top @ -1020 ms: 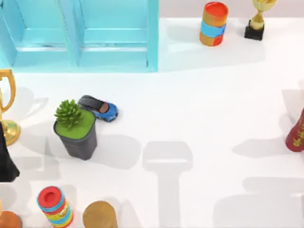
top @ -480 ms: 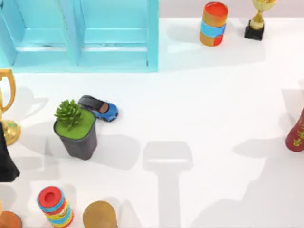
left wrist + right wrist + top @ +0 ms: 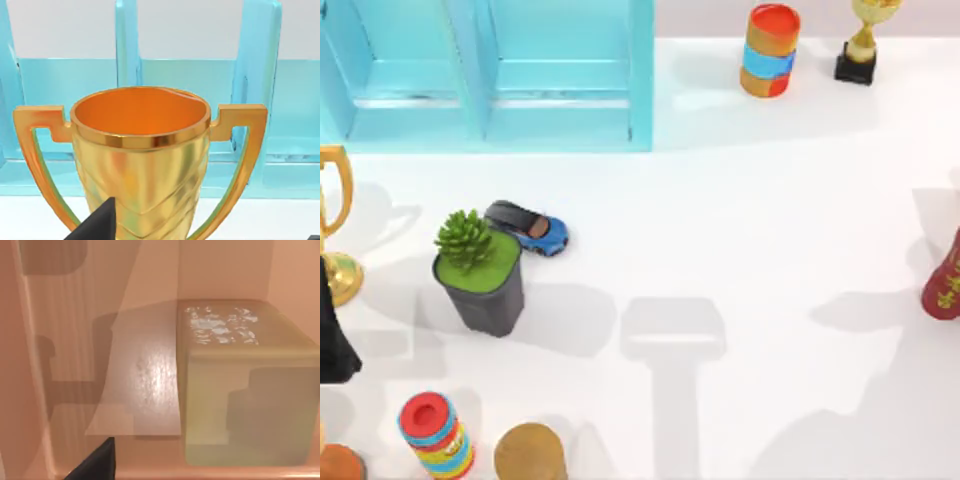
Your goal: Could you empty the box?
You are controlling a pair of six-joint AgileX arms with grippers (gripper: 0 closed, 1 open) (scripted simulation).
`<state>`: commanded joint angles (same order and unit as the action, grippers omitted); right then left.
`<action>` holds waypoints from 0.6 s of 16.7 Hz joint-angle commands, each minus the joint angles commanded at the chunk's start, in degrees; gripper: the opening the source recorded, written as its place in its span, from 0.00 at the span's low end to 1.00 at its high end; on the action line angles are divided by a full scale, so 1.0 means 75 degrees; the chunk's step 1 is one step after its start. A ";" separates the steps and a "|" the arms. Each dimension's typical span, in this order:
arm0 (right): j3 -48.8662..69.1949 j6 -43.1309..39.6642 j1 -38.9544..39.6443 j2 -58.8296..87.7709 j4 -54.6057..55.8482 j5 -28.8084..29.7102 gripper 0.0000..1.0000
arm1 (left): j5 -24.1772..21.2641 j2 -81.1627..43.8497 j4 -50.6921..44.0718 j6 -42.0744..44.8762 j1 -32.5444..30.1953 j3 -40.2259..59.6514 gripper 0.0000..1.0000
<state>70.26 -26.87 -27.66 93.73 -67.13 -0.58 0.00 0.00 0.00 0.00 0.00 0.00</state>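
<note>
The box is out of view in the top view. A dark part of my right gripper (image 3: 95, 462) shows in the right wrist view. It hangs over pinkish-tan walls and a glossy floor, with a pale olive block (image 3: 245, 385) beside it. I cannot tell whether this is the box. My left arm (image 3: 332, 340) is a dark shape at the table's left edge. A dark part of my left gripper (image 3: 97, 225) sits just in front of a gold trophy (image 3: 142, 160).
A turquoise cabinet (image 3: 490, 75) fills the back left. A potted plant (image 3: 480, 275) and a blue toy car (image 3: 532, 228) stand left of centre. Striped cans (image 3: 770, 50) (image 3: 435, 435), a small trophy (image 3: 865, 40), a red bottle (image 3: 945, 285) and a golden-brown cylinder (image 3: 530, 455) ring the table.
The shadow at the table's front right has changed shape and shifted. No object on the table has moved.
</note>
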 joint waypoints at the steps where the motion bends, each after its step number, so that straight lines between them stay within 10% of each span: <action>1: -0.0231 0.0003 0.0007 0.0084 0.0323 0.0000 1.00 | 0.0000 0.0000 0.0000 0.0000 0.0000 0.0000 1.00; 10: -0.1767 0.0033 0.0027 0.0696 0.2514 0.0001 1.00 | 0.0000 0.0000 0.0000 0.0000 0.0000 0.0000 1.00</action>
<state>57.01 -26.62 -27.46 98.94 -48.27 -0.57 0.00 0.00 0.00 0.00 0.00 0.00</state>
